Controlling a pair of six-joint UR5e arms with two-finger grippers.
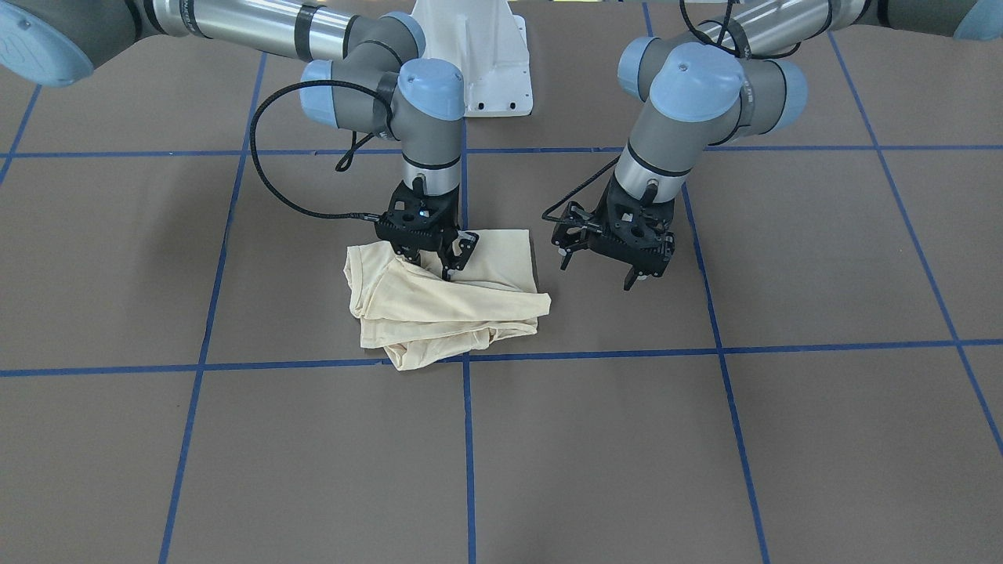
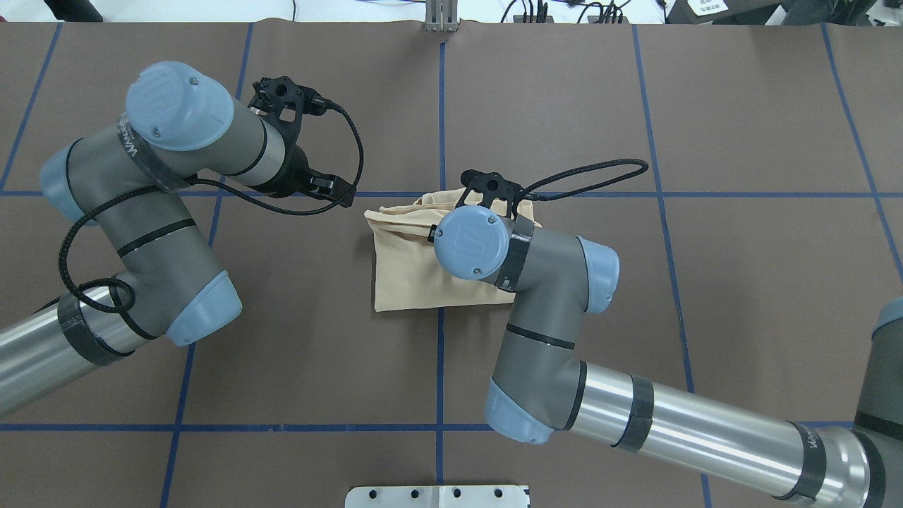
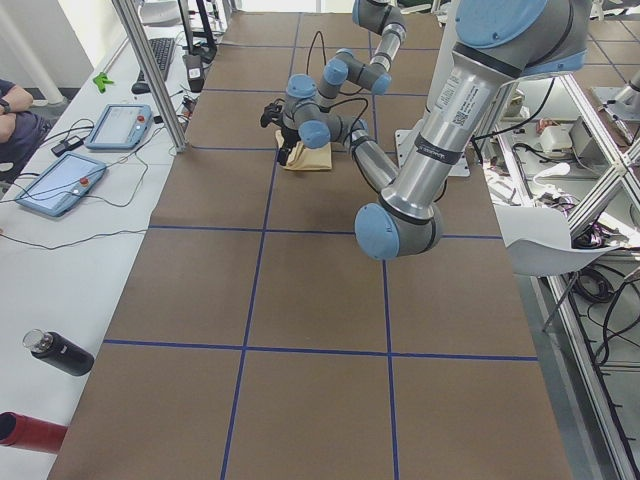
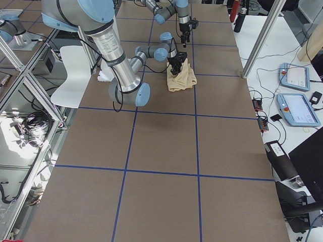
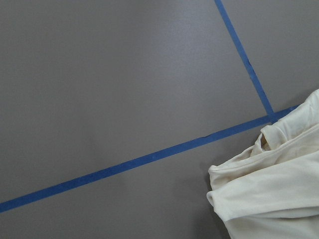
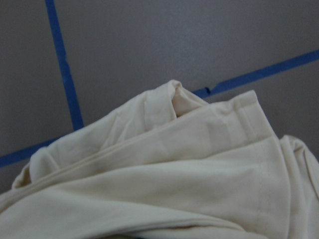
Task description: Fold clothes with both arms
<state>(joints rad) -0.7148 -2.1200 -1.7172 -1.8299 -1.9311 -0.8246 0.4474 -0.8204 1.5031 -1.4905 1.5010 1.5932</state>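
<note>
While the pale cream thin cotton shirt (image 2: 409,268) lies bunched in a rough folded square near the middle of the brown paper-covered table (image 2: 635,106), the fold is not yet tidy. On the robot's left, the black two-finger pincer of the left arm (image 1: 597,272) hangs just beside the shirt's edge, fingers spread apart and holding nothing, its tips clear of the table. At the centre, the shirt shows loose layers, with a sleeve or hem spilling out along the far side, across a blue tape line. On the right, the black two-finger pincer of the right arm (image 1: 428,266) stands straight down on the shirt. Its fingers look apart, tips sunk in the cloth with a ridge of fabric between them.

The risk here is in the lift. If the right pincer rises with fabric snagged on a fingertip, the thin layers would drag and the stack would open. A left pincer closing on only the top layer would peel it off the rest.
</note>
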